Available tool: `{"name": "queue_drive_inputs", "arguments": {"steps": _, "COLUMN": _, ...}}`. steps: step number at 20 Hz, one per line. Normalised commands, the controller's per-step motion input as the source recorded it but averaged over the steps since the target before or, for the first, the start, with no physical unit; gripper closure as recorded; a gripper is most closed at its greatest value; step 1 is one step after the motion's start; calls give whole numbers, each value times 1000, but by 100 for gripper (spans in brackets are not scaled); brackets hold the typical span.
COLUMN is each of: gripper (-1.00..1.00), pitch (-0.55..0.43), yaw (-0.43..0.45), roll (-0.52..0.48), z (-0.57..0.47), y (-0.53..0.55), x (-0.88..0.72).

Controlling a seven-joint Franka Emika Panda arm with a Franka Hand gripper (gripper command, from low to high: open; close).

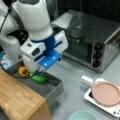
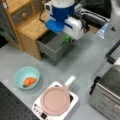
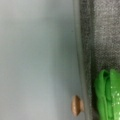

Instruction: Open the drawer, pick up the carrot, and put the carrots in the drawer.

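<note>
The drawer point(image 2: 53, 45) is open. Only a front view shows the carrot point(image 2: 29, 81) in the bowl point(image 2: 18, 75), at 7 o'clock from the gripper point(image 1: 42, 70); I cannot tell its grip.

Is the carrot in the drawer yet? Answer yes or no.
No; the carrot lies in the teal bowl, apart from the open drawer.

The arm point(image 1: 35, 22) is built of rounded, glossy white shells with dark grey bands at the joints. Near its wrist sits a bright blue collar point(image 1: 50, 42), and below that a boxy white housing with a dark oval window on one face. A flat blue bracket point(image 1: 51, 61) juts from the underside of this housing in both front views. A thin black cable point(image 1: 5, 18) runs along the white link at a front view's left. The end effector point(image 1: 41, 70) shows only as small dark parts beneath the blue bracket.
</note>
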Motion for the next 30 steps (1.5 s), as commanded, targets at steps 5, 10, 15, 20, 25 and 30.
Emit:
{"name": "queue_drive_inputs", "arguments": {"steps": 5, "gripper": -100, "pitch": 256, "yaw": 161, "roll": -134, "z": 237, "y": -27, "x": 736}}
{"name": "queue_drive_inputs", "arguments": {"steps": 10, "gripper": -100, "pitch": 251, "yaw": 222, "roll": -148, "z": 202, "y": 20, "x": 732}}
{"name": "queue_drive_inputs", "arguments": {"steps": 15, "gripper": -100, "pitch": 259, "yaw": 200, "roll": -157, "z": 162, "y": 27, "x": 643}}
{"name": "queue_drive_inputs", "arguments": {"steps": 20, "gripper": -100, "pitch": 298, "yaw": 159, "roll": -139, "z": 250, "y": -87, "x": 576}}
{"name": "queue_drive_inputs", "arguments": {"steps": 25, "gripper": -100, "pitch": 364, "yaw": 119, "roll": -123, "z": 335, "y": -304, "x": 586}}
{"name": "queue_drive_inputs", "arguments": {"steps": 30, "gripper": -100, "pitch": 336, "yaw": 113, "roll": -85, "z": 160, "y": -394, "x": 596}}
